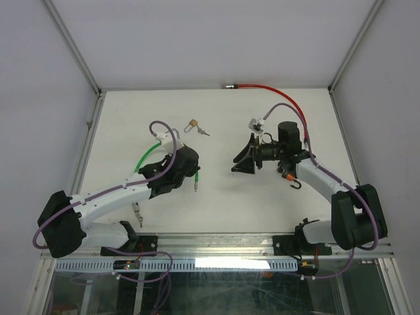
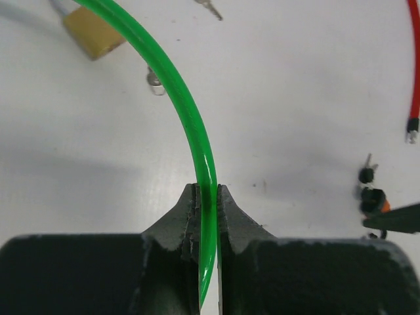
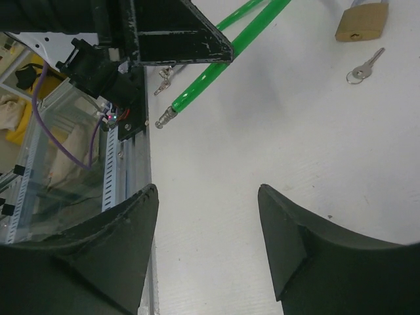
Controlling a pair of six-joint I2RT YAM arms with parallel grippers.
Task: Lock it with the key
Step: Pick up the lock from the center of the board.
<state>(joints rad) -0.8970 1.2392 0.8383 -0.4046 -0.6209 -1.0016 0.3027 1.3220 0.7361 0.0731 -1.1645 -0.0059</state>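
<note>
My left gripper (image 2: 207,197) clenches the cable (image 2: 184,111); my right gripper (image 3: 207,197) gapes, empty. Padlock (image 2: 92,33) and key (image 2: 209,8) lie beyond my left fingers (image 2: 174,220); a dragged cable could sweep them away.

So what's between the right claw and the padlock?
Just the key, right beside the padlock; otherwise bare table. The right wrist view shows it.

No text, label, brand, number or sign can be read in any view. The padlock (image 3: 359,23) and the key (image 3: 364,65) show plain metal faces; any stamp on them is too small and blurred to tell.
</note>
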